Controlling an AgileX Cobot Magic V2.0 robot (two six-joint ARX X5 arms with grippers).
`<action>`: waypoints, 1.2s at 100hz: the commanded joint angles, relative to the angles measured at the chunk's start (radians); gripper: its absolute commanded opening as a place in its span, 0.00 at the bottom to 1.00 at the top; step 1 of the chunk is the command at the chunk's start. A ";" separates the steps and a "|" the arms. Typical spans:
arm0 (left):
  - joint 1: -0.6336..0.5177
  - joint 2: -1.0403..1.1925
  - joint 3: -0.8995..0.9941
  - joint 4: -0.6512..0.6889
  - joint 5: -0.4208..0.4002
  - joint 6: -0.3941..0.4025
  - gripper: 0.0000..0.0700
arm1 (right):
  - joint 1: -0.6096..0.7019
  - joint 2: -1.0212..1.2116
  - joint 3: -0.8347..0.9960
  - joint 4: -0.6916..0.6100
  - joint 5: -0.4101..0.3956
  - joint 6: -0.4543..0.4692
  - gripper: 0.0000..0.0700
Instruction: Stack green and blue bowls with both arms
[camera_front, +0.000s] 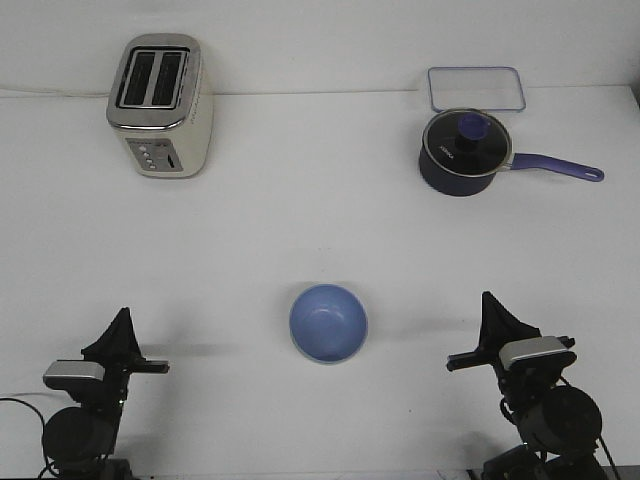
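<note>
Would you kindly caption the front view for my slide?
Blue bowl sits between the idle left gripper and right gripper; toaster and lidded pot behind.

The blue bowl (328, 322) looks matt and smooth, like plain plastic or glazed ware, and it sits on a white table (300, 220) with a dull, even surface. The toaster (160, 105) has a cream body with a shiny metal top, while the dark pot (462, 152) carries a glossy glass lid and a smooth purple handle. Behind it, the clear lid (477, 88) looks like see-through plastic.
</note>
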 joint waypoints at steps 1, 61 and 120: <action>0.000 0.003 -0.019 0.009 -0.001 -0.010 0.02 | 0.005 -0.001 0.003 0.010 0.002 -0.005 0.00; 0.000 0.000 -0.019 0.010 -0.001 -0.010 0.02 | 0.005 -0.001 0.003 0.010 0.005 -0.009 0.00; 0.000 0.000 -0.019 0.010 -0.001 -0.010 0.02 | -0.294 -0.215 -0.355 0.111 -0.146 -0.392 0.00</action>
